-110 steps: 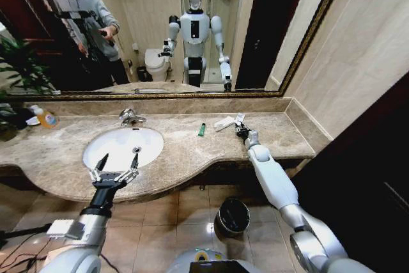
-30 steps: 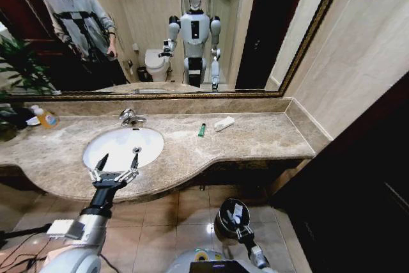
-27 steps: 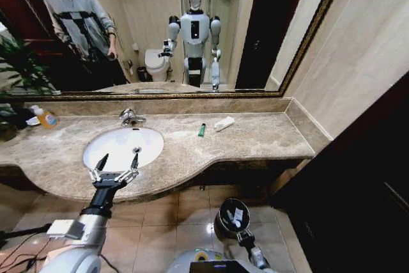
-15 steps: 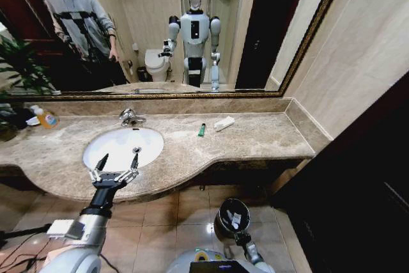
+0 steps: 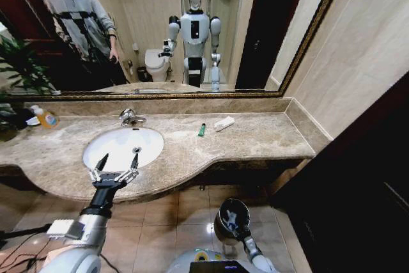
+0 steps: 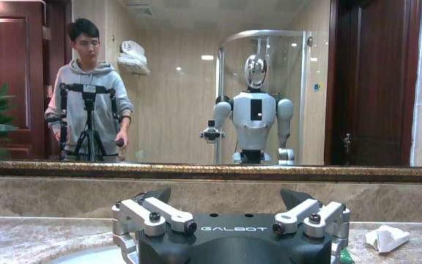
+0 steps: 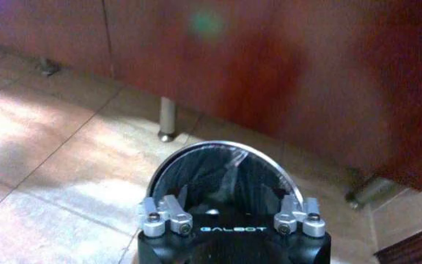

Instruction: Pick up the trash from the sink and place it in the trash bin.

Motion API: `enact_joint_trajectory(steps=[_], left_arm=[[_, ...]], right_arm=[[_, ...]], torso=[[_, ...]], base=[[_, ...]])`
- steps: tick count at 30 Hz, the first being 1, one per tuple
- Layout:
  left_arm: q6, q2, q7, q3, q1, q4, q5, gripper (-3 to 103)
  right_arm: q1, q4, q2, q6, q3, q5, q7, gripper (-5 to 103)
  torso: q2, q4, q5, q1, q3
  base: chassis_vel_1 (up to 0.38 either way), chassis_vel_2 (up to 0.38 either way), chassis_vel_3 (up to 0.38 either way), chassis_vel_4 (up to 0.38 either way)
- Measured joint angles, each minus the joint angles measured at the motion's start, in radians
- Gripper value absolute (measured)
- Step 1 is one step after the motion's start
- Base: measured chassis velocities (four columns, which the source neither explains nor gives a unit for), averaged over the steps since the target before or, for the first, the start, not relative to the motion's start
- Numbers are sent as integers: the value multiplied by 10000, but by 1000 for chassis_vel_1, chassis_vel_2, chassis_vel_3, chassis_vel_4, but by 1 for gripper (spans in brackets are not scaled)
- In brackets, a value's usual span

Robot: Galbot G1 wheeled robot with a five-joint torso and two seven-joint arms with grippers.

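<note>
— Where do we have our right gripper point(image 5: 233, 227) at this moment?

— Low, over the trash bin point(image 5: 232, 209) on the tiled floor below the table point(image 5: 268, 135). From the right wrist camera we look past the fingers point(image 7: 168, 215) — spread apart, nothing between them — straight into the bin's dark mouth point(image 7: 222, 168) with its shiny rim.

— And the trash?

— A white piece point(image 5: 227, 217) lies inside the bin. On the table, right of the sink point(image 5: 123, 147), we see a green stick point(image 5: 202, 130) and a crumpled white piece of paper just beside it, apart from one another.

— Our left gripper point(image 5: 115, 169)?

— It hovers at the near edge of the sink, fingers point(image 6: 163, 213) spread wide and empty, pointed toward the mirror point(image 5: 192, 30). The chrome faucet point(image 5: 130, 117) stands at the back of the basin, and a yellow-orange bottle point(image 5: 44, 117) sits far off to the left on the table.
</note>
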Motion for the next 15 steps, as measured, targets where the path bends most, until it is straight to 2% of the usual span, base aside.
enact_joint_trajectory(steps=[2, 3, 5, 7, 8, 10, 15], left_arm=[[0, 0, 0, 0, 0, 0, 0, 100], [0, 0, 0, 0, 0, 0, 0, 100], [0, 0, 0, 0, 0, 0, 0, 100], [0, 0, 0, 0, 0, 0, 0, 100], [0, 0, 0, 0, 0, 0, 0, 100], [0, 0, 0, 0, 0, 0, 0, 100], [0, 0, 0, 0, 0, 0, 0, 100]], right_arm=[[-133, 309, -46, 168, 0, 242, 229, 80], [-133, 309, -46, 168, 0, 242, 229, 80], [-404, 929, -60, 318, 35, 600, 494, 90], [-593, 1291, -108, 275, 35, 735, 525, 90], [-778, 1596, -174, 330, 38, 812, 552, 95], [-1056, 2026, -298, 916, 99, 713, 820, 100], [-1606, 2896, -484, 1452, 217, 748, 1202, 100]], torso=[[0, -1, 0, 0, 0], [0, -1, 0, 0, 0], [0, 1, 2, 0, 0], [0, 1, 2, 0, 0], [0, 0, -1, 0, 0], [0, -1, 2, -1, 0], [0, -1, 1, -1, -1]], base=[[0, 0, 0, 0], [0, 0, 0, 0], [0, 0, 0, 0], [0, 0, 0, 0], [0, 0, 0, 0], [0, 0, 0, 0], [0, 0, 0, 0]])
